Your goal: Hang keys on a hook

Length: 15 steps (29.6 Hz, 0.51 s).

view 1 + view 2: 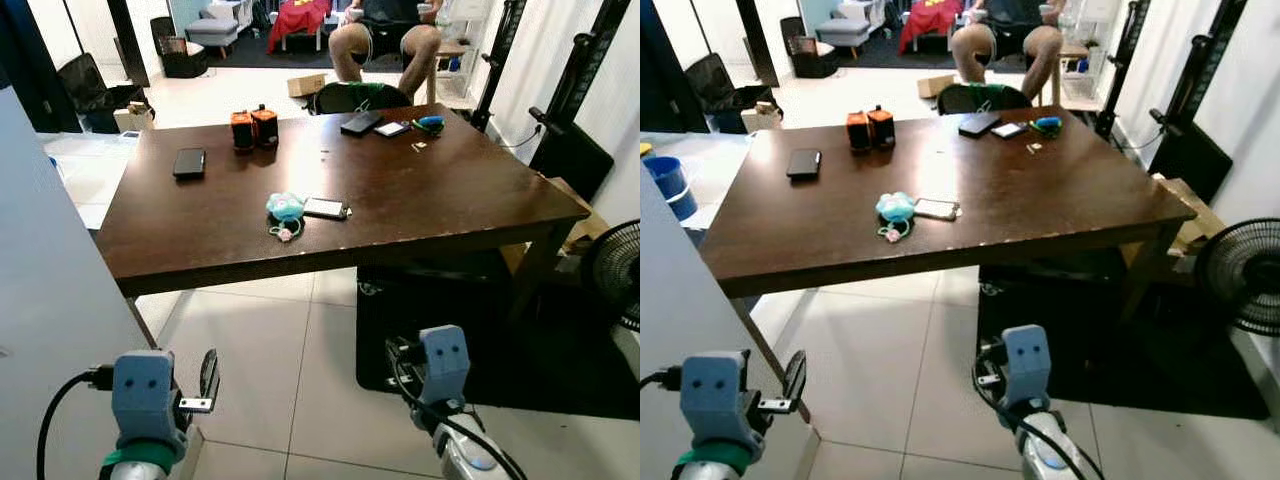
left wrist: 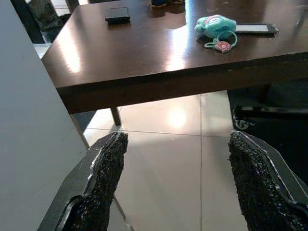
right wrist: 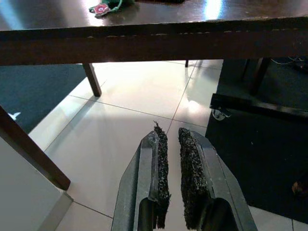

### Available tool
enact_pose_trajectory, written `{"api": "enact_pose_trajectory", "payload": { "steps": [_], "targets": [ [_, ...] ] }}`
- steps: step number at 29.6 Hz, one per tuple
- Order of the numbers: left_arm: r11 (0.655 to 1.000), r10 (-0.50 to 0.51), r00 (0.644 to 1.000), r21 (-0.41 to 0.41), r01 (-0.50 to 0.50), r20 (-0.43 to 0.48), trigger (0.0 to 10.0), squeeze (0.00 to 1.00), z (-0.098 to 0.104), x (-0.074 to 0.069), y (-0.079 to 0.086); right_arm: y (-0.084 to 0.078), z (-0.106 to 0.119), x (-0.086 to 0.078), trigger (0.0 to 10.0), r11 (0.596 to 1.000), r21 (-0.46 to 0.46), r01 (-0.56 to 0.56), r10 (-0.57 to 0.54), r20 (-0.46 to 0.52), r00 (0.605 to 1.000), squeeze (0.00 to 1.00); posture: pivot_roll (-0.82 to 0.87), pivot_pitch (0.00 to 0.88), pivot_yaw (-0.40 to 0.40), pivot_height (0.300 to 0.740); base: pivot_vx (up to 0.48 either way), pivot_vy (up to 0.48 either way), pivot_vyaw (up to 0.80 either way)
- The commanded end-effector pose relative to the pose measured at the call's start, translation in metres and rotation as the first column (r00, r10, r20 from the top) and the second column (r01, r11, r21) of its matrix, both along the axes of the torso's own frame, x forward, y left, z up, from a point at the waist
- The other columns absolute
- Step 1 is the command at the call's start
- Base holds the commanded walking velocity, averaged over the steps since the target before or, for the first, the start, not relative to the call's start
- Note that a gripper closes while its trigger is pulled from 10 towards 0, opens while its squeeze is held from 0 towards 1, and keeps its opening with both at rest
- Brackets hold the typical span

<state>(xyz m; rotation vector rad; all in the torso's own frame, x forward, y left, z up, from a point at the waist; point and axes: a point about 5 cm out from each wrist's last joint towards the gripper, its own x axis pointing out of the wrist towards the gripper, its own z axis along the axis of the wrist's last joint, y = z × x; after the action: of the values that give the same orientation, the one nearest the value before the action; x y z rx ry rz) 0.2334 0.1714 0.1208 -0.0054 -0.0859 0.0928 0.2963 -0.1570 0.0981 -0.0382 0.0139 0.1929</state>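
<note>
Keys [image 1: 285, 210] lie beside a phone [image 1: 325, 208]; left pincer [image 2: 178, 187] gapes wide.

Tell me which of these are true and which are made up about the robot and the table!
1. The teal plush keychain lies on the brown table. True.
2. The left gripper holds the keychain. False: it is open and empty, in front of the table.
3. The right gripper has its fingers nearly together. True.
4. A phone lies beside the keychain. True.
5. The two orange boxes stand on the floor. False: they stand on the table.
</note>
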Motion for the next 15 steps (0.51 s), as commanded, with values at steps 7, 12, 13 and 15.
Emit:
{"api": "enact_pose_trajectory", "payload": {
  "steps": [7,12,13,15],
  "targets": [
    [1.000,-0.015,1.000,-0.017,0.015,0.013,10.0,0.00,0.0025,0.0046,0.0013,-0.0085,-0.0024,-0.0091,10.0,0.998,-0.053,0.037,-0.037,-0.001,0.999,0.00,-0.20,0.066,0.155,0.740,0.355,0.000,0.46],
    [1.000,-0.010,1.000,-0.023,0.010,0.015,10.0,0.00,0.0031,0.0040,0.0024,-0.0081,-0.0031,-0.0099,10.0,1.000,-0.003,0.031,-0.031,-0.008,0.999,0.00,-0.19,0.063,0.142,0.740,0.326,0.000,0.00],
    [1.000,-0.010,1.000,-0.023,0.010,0.015,10.0,0.00,0.0031,0.0040,0.0024,-0.0081,-0.0031,-0.0099,10.0,1.000,-0.003,0.031,-0.031,-0.008,0.999,0.00,-0.19,0.063,0.142,0.740,0.322,0.000,0.00],
    [1.000,-0.004,1.000,-0.026,0.004,0.017,10.0,0.00,0.0036,0.0036,0.0034,-0.0071,-0.0032,-0.0088,10.0,1.000,0.015,0.026,-0.026,-0.013,1.000,0.00,-0.19,0.062,0.135,0.740,0.307,0.000,-0.80]
  ]
}}
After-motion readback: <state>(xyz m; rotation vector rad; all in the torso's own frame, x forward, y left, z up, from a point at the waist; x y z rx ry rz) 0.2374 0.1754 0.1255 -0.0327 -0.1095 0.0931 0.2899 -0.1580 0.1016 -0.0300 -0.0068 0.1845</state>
